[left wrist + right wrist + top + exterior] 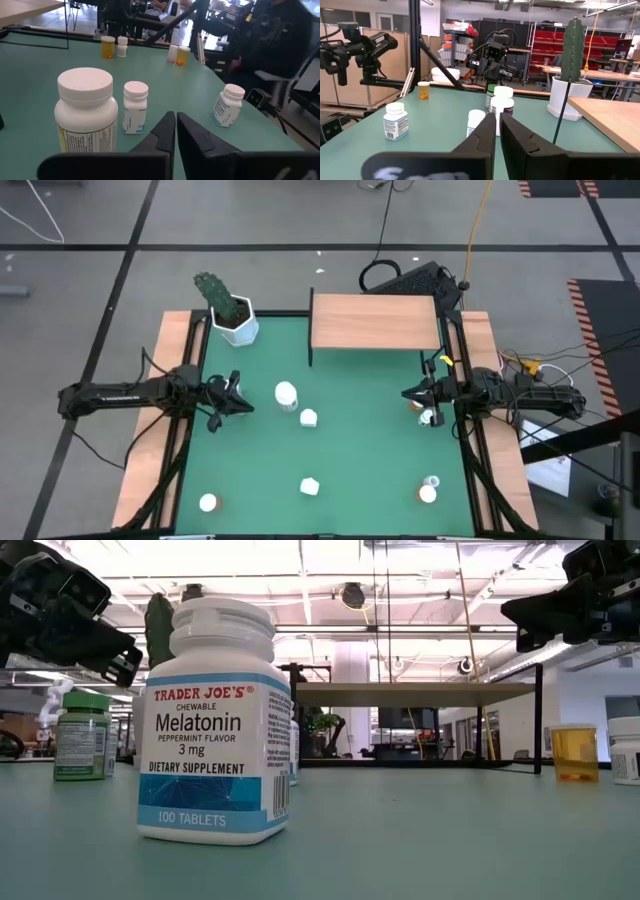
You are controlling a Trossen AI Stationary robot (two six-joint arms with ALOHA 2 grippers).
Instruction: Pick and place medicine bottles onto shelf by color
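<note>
Several medicine bottles stand upright on the green mat. A large white one (286,393) and a small one (308,418) are near the middle, and others (310,486) (207,502) (428,493) stand by the near edge. An orange one (418,404) and a white one (427,417) are beside my right gripper. The light-wood shelf (375,322) stands at the far edge on thin black legs. My left gripper (242,402) (175,125) hovers shut left of the large white bottle (87,110). My right gripper (408,395) (497,125) hovers shut at the mat's right side, pointing at the middle bottles (501,107).
A white pot with a green cactus (232,310) stands at the far left corner. Wooden strips (150,470) edge the mat on both sides. In the low view a blue-labelled bottle (215,720) stands close to the near edge. Bare mat lies before the shelf (370,380).
</note>
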